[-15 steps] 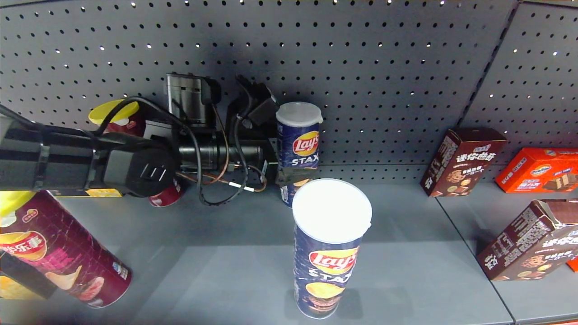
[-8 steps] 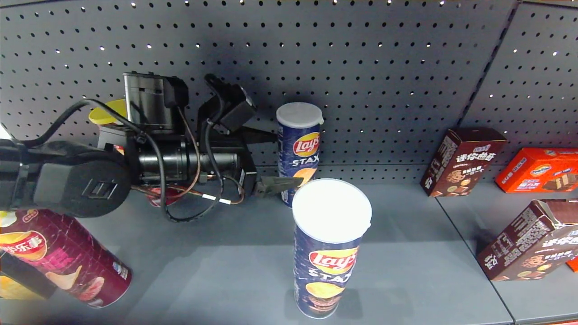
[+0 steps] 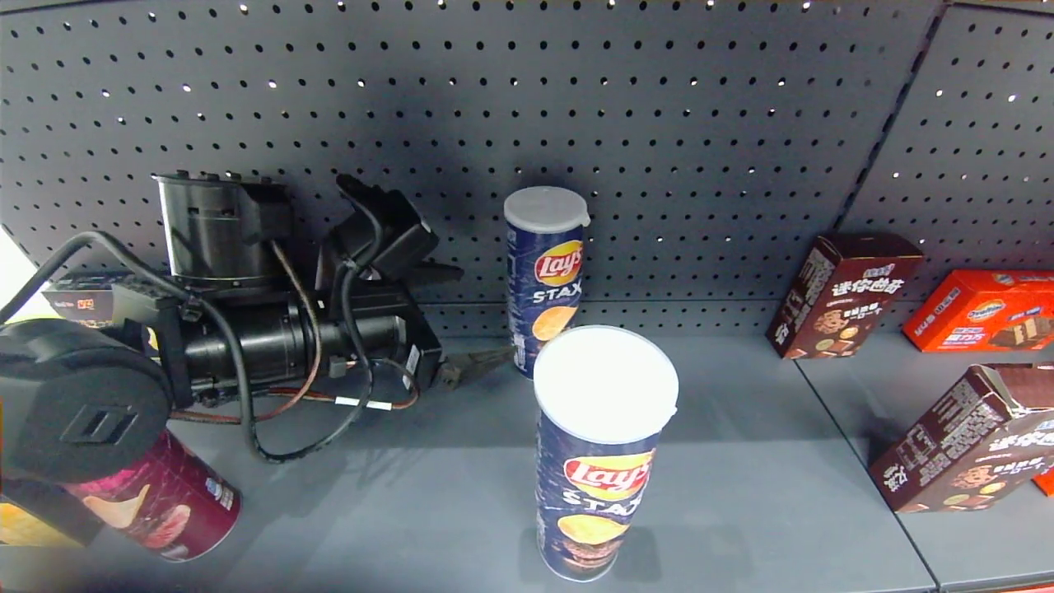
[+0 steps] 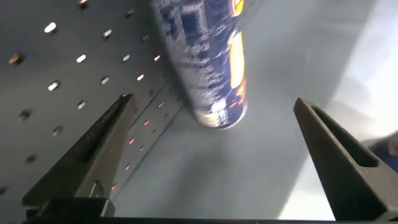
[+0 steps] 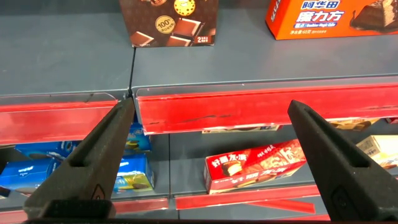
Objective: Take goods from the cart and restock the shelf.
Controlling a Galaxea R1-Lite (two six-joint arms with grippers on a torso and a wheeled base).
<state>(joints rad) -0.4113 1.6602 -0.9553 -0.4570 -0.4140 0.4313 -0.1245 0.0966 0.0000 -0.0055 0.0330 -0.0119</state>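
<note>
The left gripper's [image 4: 214,99] fingers [image 4: 99,149] are gaping wide, holding nothing, with the blue chips can [image 4: 208,68] standing upright just beyond their tips.

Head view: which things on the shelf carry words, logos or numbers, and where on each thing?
Print is located, not transcribed.
Near blue chip can: round logo, capitals beneath.
Far blue chip can: same logo and capitals.
Maroon chip can: label partly hidden by the left arm.
Rear brown box and front brown box: pale characters on their faces.
Orange box: small logo and pale characters.
</note>
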